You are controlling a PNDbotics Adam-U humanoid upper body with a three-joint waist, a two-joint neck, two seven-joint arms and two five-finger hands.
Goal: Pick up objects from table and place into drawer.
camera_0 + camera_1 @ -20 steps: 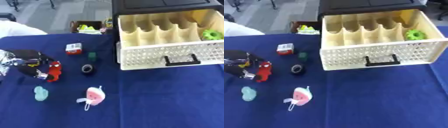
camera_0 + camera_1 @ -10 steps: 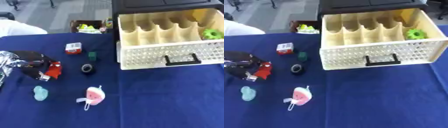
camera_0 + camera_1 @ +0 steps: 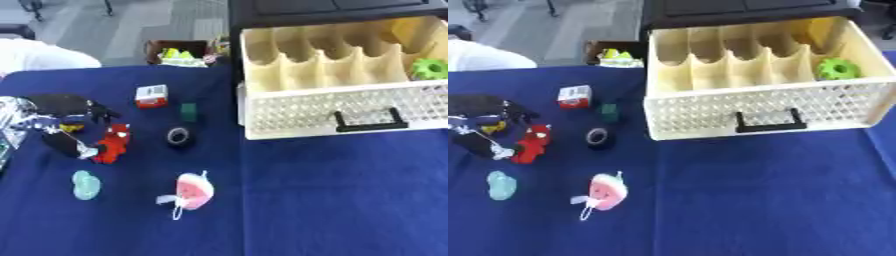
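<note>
Presently left robot hand [image 3: 66, 117] open beside red figure [image 3: 111, 143] on desk [image 3: 332, 200], contact unclear; seemingly positioned for transfer to open drawer [image 3: 337, 107]. Right hand unseen.

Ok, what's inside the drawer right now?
The cream drawer is pulled open. In its rightmost compartment lies a green gear-shaped toy, with something yellow behind it at the back. The other compartments look bare, though their front floor is hidden behind the perforated wall.

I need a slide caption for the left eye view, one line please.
Robot's left hand is open beside a red figure on the blue table, open cream drawer waiting beyond.
</note>
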